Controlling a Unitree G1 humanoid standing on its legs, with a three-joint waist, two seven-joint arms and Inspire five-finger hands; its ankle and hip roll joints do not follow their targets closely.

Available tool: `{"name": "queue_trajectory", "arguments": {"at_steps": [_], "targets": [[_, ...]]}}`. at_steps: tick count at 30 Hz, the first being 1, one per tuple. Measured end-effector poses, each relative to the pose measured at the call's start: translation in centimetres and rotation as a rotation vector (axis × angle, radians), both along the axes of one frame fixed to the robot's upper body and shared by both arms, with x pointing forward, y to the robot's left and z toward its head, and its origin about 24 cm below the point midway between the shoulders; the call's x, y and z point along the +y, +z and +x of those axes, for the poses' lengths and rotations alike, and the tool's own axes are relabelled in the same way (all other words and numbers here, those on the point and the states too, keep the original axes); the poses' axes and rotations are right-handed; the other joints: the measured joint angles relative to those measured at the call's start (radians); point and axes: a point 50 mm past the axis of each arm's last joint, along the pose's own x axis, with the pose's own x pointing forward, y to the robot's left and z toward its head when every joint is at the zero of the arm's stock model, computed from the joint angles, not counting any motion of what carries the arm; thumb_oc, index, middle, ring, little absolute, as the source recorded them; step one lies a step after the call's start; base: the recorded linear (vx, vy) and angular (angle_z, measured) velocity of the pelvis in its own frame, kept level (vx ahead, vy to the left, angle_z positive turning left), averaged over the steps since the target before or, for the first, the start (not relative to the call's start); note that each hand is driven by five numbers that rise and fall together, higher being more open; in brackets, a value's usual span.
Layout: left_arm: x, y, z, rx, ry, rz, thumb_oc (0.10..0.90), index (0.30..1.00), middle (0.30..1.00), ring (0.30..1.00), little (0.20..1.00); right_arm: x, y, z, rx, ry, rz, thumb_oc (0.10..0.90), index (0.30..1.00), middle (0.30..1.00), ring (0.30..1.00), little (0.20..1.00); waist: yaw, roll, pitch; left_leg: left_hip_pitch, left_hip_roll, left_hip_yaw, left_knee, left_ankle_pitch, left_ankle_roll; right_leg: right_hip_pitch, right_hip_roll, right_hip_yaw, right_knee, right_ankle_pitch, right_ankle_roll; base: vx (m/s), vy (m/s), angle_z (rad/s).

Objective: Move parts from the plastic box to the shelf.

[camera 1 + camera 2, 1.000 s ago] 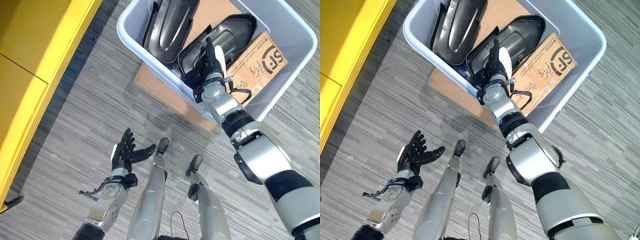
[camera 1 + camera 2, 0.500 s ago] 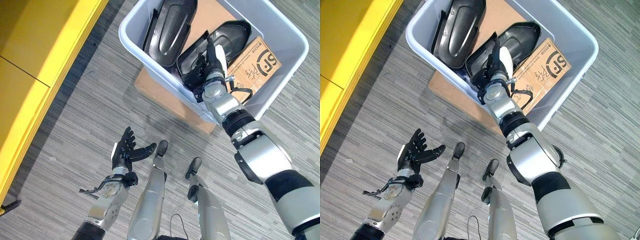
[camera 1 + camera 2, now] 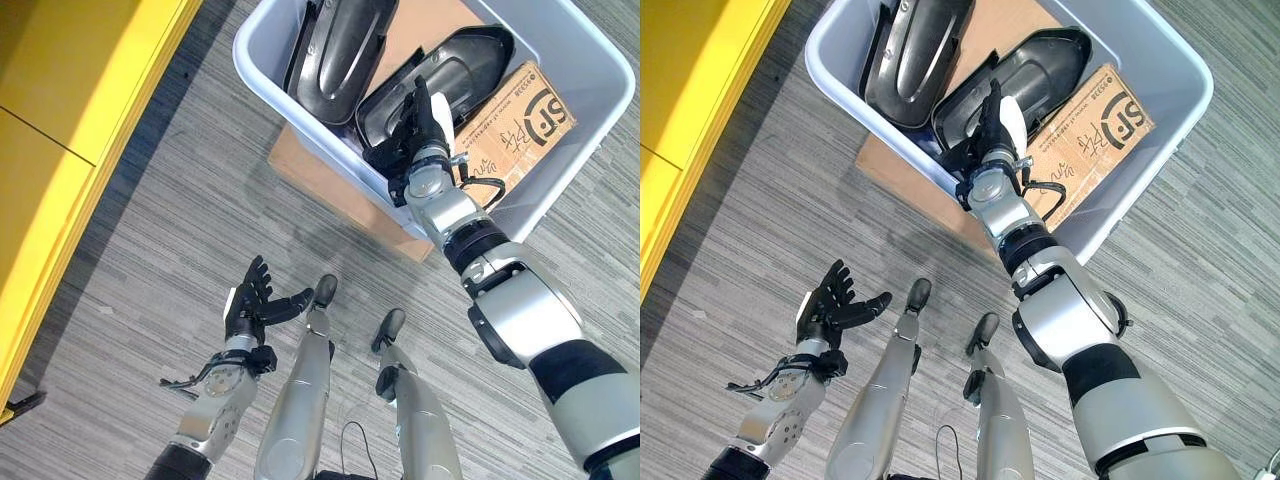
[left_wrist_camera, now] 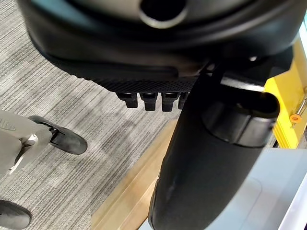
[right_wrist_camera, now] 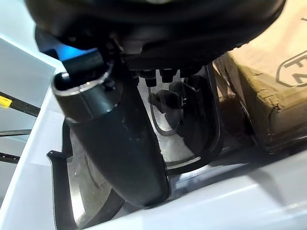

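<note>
The job has hardly begun, I think. Two black plastic parts still lie in the grey plastic box [image 3: 268, 75] on top of a cardboard box: a long one [image 3: 340, 50] at the left side and a scooped one [image 3: 440, 80] next to another cardboard box [image 3: 515, 115]. The right robot hand [image 3: 420, 125] reaches into the box, right over the scooped part, fingers straight, not gripping it yet. The left robot hand [image 3: 250, 300] waits low above the floor, fingers spread and holding nothing. The yellow shelf [image 3: 60, 90] stands to the left, with no parts on the bit I can see.
</note>
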Motion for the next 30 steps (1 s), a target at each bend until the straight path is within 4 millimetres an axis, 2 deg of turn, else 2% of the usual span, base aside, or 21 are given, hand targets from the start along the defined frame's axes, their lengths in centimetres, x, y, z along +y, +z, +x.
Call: {"name": "queue_trajectory", "arguments": {"at_steps": [9, 11, 21, 30], "targets": [[-0.3, -0.1, -0.1, -0.005, 0.001, 0.002, 0.900, 1.000, 1.000, 1.000, 1.000, -1.7, 1.4, 0.0, -0.088, -0.086, -0.138, 0.900, 1.000, 1.000, 1.000, 1.000, 0.001, 0.000, 0.000, -0.079, -0.006, -0.008, 0.000, 0.013, 0.001, -0.080, -0.004, -0.004, 0.009, 0.002, 0.001, 0.00, 0.002, 0.01], [-0.7, -0.2, -0.2, -0.002, -0.013, 0.002, 0.900, 1.000, 1.000, 1.000, 1.000, -2.7, 1.5, 0.1, -0.094, -0.117, -0.165, 0.900, 1.000, 1.000, 1.000, 1.000, 0.004, 0.000, 0.000, -0.081, -0.008, -0.011, 0.000, 0.013, 0.001, -0.080, -0.007, -0.007, 0.008, 0.002, 0.001, 0.00, 0.009, 0.06], [-0.9, 1.0, 0.2, -0.062, -0.018, -0.005, 0.900, 1.000, 1.000, 1.000, 1.000, -5.8, 2.5, 0.0, -0.127, -0.233, -0.523, 0.900, 1.000, 1.000, 1.000, 1.000, 0.011, 0.001, 0.000, -0.112, -0.016, -0.011, -0.004, 0.018, 0.001, -0.116, -0.015, -0.008, 0.015, -0.001, 0.006, 0.00, 0.001, 0.00], [-0.9, 1.1, 0.3, -0.068, -0.022, -0.007, 0.900, 1.000, 1.000, 1.000, 1.000, -7.5, 2.5, 0.0, -0.101, -0.275, -0.554, 0.900, 1.000, 1.000, 1.000, 1.000, 0.014, 0.001, 0.000, -0.111, -0.016, -0.008, -0.005, 0.018, 0.001, -0.116, -0.016, -0.006, 0.016, -0.002, 0.006, 0.00, 0.000, 0.00]]}}
